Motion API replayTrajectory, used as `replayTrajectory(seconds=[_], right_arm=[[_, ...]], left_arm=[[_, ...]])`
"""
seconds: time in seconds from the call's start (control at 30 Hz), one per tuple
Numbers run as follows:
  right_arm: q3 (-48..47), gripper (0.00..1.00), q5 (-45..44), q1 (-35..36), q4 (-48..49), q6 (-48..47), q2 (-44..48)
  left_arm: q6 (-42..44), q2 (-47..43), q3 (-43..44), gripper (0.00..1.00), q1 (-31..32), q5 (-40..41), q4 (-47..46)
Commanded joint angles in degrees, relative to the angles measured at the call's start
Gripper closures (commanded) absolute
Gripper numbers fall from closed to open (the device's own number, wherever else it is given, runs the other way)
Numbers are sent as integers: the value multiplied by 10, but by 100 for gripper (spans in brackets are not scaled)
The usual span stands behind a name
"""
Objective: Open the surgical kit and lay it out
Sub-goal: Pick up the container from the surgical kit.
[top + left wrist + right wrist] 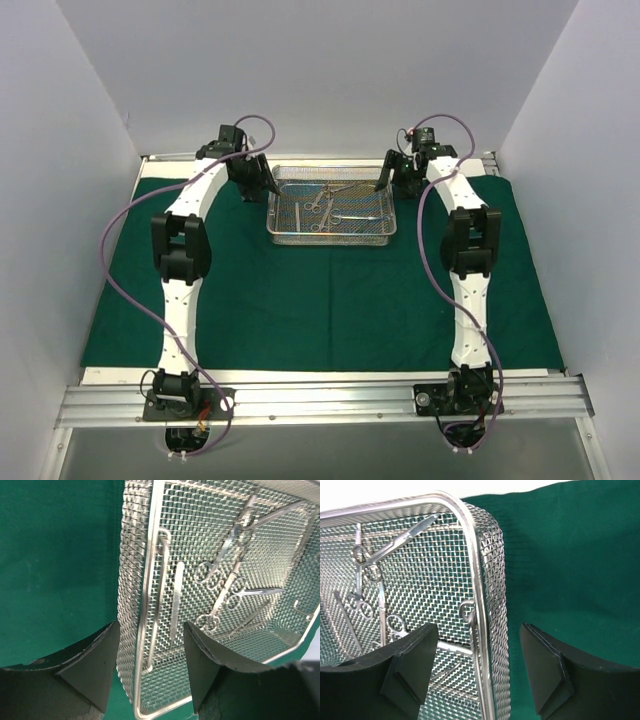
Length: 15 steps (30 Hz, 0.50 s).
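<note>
Top view: a wire tray [330,238] of scissor-like tools [335,200] sits on green cloth [300,300] toward the desk's [300,376] 12 o'clock, its long axis running 9-to-3. The left claw [262,188] is at its 9 o'clock end and the right claw [385,182] at its 3 o'clock end. Left wrist view: fingers apart, straddling the tray's end wall. Right wrist view: likewise apart, astride the opposite wall.

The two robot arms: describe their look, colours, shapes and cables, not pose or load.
The left arm and the right arm match: smooth white link shells joined by blocky black joint housings, on black bases mounted at a silver aluminium rail. A pale purple cable loops loosely along each. The left gripper and right gripper have matt black, wedge-shaped fingers.
</note>
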<state>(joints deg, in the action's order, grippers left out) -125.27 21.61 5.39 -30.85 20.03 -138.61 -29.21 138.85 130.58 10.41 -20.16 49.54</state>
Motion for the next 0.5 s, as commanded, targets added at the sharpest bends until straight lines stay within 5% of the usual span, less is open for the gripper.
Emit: replayTrajectory(seconds=[0.0, 0.13, 0.23, 0.33, 0.47], right_arm=[[-16, 34, 11, 9, -14, 2, -14], [-26, 39, 9, 15, -15, 7, -24], [-39, 53, 6, 20, -17, 11, -28], [-61, 90, 11, 23, -17, 28, -30], [-100, 100, 0, 39, -11, 49, -16]], left_arm=[[6, 17, 31, 38, 0, -11, 5], [5, 30, 45, 39, 0, -18, 9], [6, 37, 63, 45, 0, -20, 15], [-2, 38, 86, 72, -2, -35, 18], [-19, 12, 113, 94, -4, -30, 13]])
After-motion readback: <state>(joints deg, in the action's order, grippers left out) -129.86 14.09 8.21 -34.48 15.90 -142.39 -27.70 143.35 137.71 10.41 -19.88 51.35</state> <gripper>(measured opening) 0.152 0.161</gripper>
